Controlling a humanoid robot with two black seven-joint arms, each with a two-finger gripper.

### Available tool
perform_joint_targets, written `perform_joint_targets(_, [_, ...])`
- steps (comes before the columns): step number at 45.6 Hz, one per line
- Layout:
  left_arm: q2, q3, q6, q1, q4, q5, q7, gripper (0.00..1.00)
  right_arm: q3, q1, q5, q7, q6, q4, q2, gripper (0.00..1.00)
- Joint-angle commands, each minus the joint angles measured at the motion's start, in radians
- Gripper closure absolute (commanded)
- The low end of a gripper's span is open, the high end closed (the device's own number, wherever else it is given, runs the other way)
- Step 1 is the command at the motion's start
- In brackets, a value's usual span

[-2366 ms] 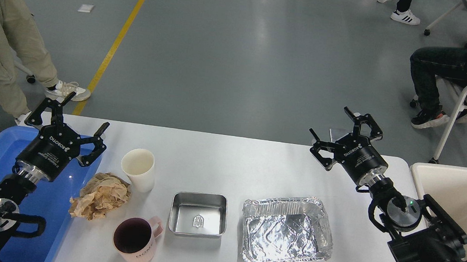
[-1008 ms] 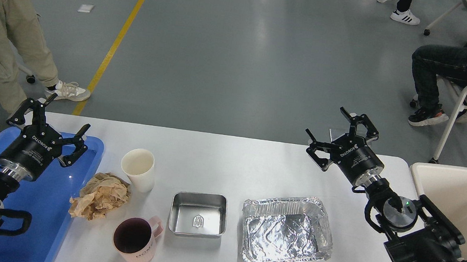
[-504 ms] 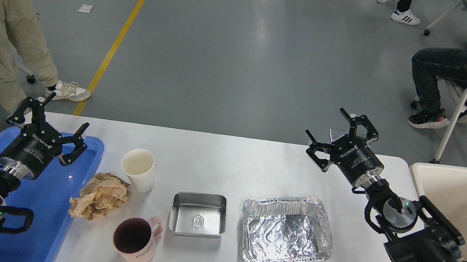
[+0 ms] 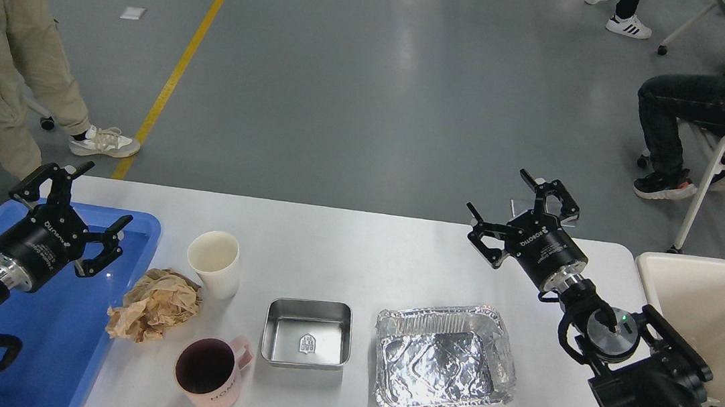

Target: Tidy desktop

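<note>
In the head view, the desktop (image 4: 344, 249) is seen as a broad white slab with rounded corners and a smooth, faintly scuffed sheen. It fills the lower half of the view, and its long axis runs left to right. On it are set a white paper cup (image 4: 215, 262), crumpled brown paper (image 4: 155, 304), a pink mug (image 4: 210, 371), a steel tray (image 4: 308, 332) and a foil tray (image 4: 444, 358). A blue tray (image 4: 63, 327) overlaps its left end, and a cream bin (image 4: 714, 315) stands at its right.

The left gripper (image 4: 73, 212) is held over the blue tray, fingers spread wide and empty. The right gripper (image 4: 517, 214) is held above the far right edge, fingers likewise spread wide, nothing grasped.
</note>
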Motion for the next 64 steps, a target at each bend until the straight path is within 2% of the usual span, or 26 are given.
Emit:
perform_joint_targets(1, [0.121, 0.070, 0.029, 0.038, -0.062, 0.001, 0.039, 0.03, 0.000, 0.000, 0.000, 0.000, 0.001, 0.000, 0.000, 0.00])
perform_joint_targets(6, [0.271, 0.103, 0.038, 0.086, -0.137, 0.000, 0.044, 0.03, 0.000, -0.003, 0.000, 0.000, 0.001, -0.002, 0.002, 0.00])
perform_joint_targets(15, [0.596, 0.079, 0.038, 0.195, -0.286, -0.004, 0.041, 0.03, -0.002, -0.002, 0.000, 0.000, 0.001, 0.000, 0.014, 0.00])
perform_joint_targets(21, [0.788, 0.077, 0.033, 0.209, -0.301, -0.007, 0.036, 0.03, 0.000, -0.002, 0.000, 0.000, 0.001, 0.000, 0.012, 0.00])
perform_joint_targets(30, [0.952, 0.071, 0.032, 0.201, -0.315, -0.004, 0.036, 0.03, -0.002, -0.002, 0.000, 0.000, 0.001, 0.001, 0.012, 0.00])
perform_joint_targets(37, [1.000, 0.074, 0.038, 0.201, -0.378, -0.004, 0.036, 0.03, -0.002, -0.002, 0.000, 0.000, 0.001, 0.001, 0.012, 0.00])
perform_joint_targets(44, [1.004, 0.082, 0.039, 0.201, -0.378, -0.005, 0.027, 0.03, -0.005, 0.000, 0.000, 0.000, 0.001, 0.001, 0.012, 0.00])
perform_joint_targets(50, [0.978, 0.085, 0.038, 0.203, -0.359, -0.005, 0.026, 0.03, -0.005, -0.002, 0.000, 0.000, 0.001, 0.001, 0.012, 0.00])
perform_joint_targets(59, [0.876, 0.084, 0.035, 0.203, -0.264, -0.007, 0.023, 0.03, -0.005, -0.003, 0.000, 0.000, 0.004, 0.003, 0.012, 0.00])
perform_joint_targets(62, [0.850, 0.076, 0.036, 0.203, -0.258, -0.007, 0.003, 0.03, -0.005, -0.003, 0.000, 0.000, 0.004, 0.006, 0.012, 0.00])
perform_joint_targets(64, [0.837, 0.070, 0.036, 0.203, -0.250, -0.007, -0.032, 0.03, -0.005, -0.003, 0.000, 0.000, 0.004, 0.006, 0.012, 0.00])
